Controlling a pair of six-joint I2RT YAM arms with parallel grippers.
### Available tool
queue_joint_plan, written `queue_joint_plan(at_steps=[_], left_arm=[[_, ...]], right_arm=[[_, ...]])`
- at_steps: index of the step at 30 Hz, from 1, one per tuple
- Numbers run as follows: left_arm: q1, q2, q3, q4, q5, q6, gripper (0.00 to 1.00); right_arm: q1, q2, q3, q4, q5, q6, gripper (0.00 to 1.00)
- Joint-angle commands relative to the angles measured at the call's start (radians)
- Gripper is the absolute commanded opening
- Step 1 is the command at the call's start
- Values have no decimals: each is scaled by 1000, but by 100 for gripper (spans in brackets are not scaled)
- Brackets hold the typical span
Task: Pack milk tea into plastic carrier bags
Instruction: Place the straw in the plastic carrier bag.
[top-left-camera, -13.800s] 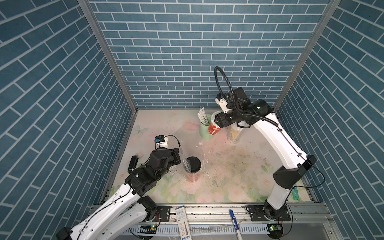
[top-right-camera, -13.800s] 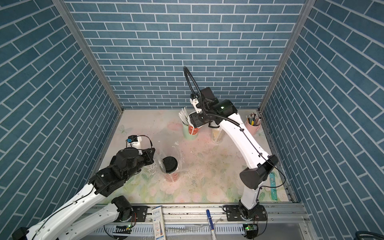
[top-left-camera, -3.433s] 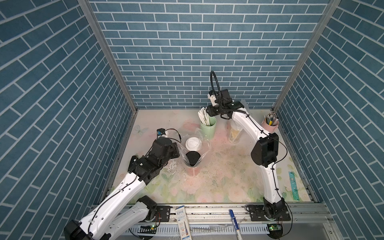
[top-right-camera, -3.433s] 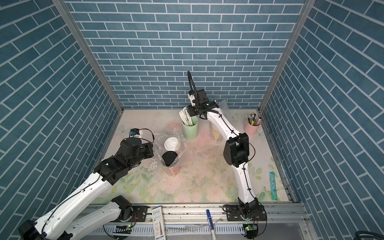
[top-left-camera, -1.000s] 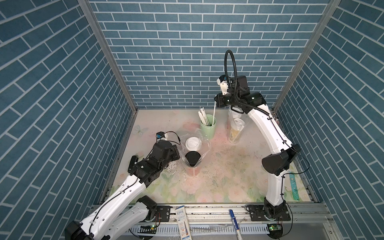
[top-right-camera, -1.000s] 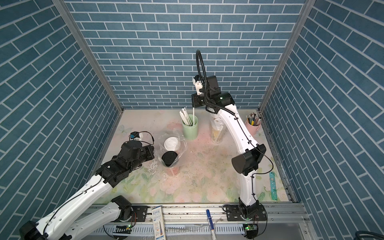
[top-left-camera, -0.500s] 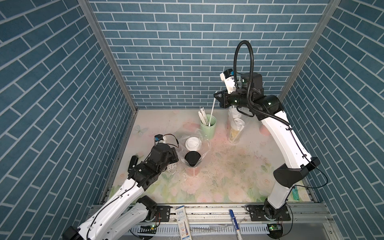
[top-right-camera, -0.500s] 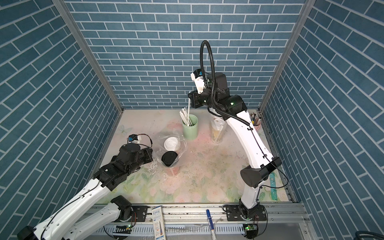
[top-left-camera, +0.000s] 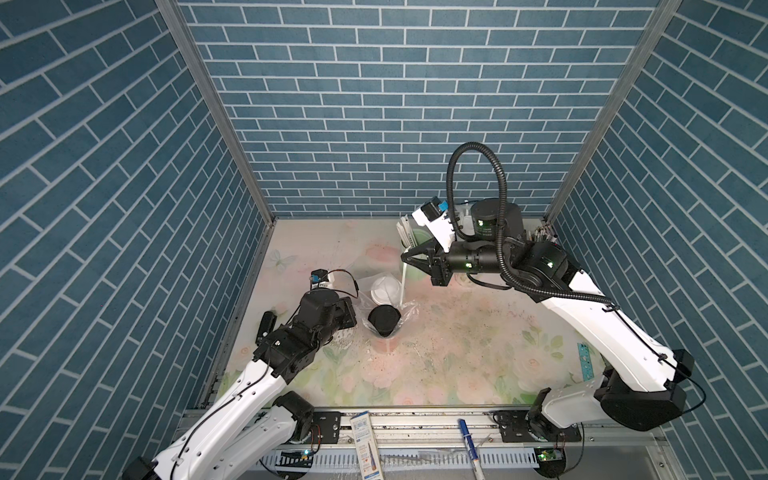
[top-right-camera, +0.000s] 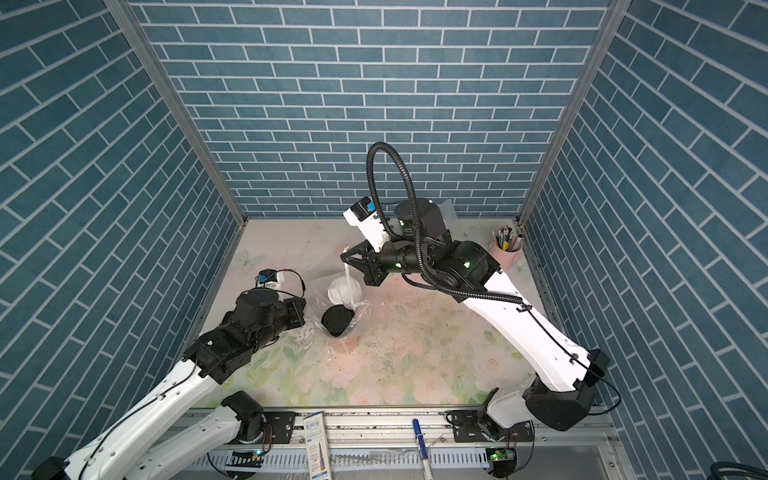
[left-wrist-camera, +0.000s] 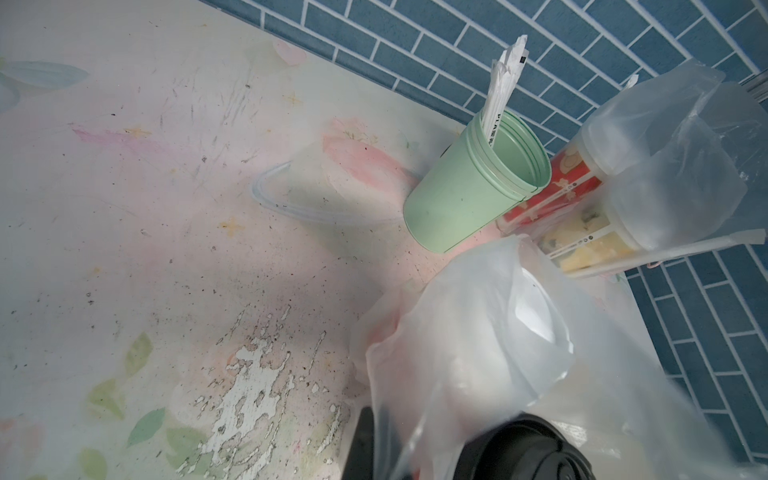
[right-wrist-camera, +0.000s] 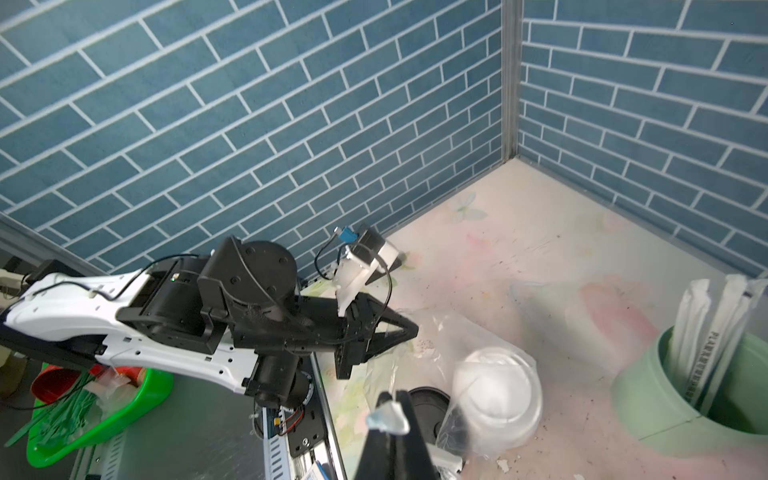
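Observation:
A clear plastic carrier bag (top-left-camera: 409, 309) stands left of centre, holding a black-lidded cup (top-left-camera: 384, 320) and a white-lidded cup (top-left-camera: 384, 286). My left gripper (top-left-camera: 351, 322) is shut on this bag's left edge. My right gripper (top-left-camera: 405, 257) hovers above the bag, shut on a white wrapped straw (top-left-camera: 402, 284) that hangs down over the white lid (top-right-camera: 344, 289). In the right wrist view the wrapper's end (right-wrist-camera: 386, 417) pokes out between the shut fingers. A second carrier bag (left-wrist-camera: 665, 166) at the back holds a red cup (left-wrist-camera: 552, 195) and a cream-yellow cup (left-wrist-camera: 590, 245).
A mint-green cup (left-wrist-camera: 469, 195) of wrapped straws (left-wrist-camera: 505, 83) stands beside the second bag, partly behind my right arm in both top views. A pink pen cup (top-right-camera: 506, 247) sits in the back right corner. A blue ruler (top-left-camera: 585, 361) lies at the right edge.
My right gripper has swung the straw from above the mint-green cup forward and left, and it now hangs over the near bag. The left arm has barely moved.

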Motion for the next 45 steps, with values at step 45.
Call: queue_joint_plan(at_steps=[45], left_arm=[[4,1,39,-5,74,30,0]], right_arm=[[56,-37,-251,358,-111,72,0]])
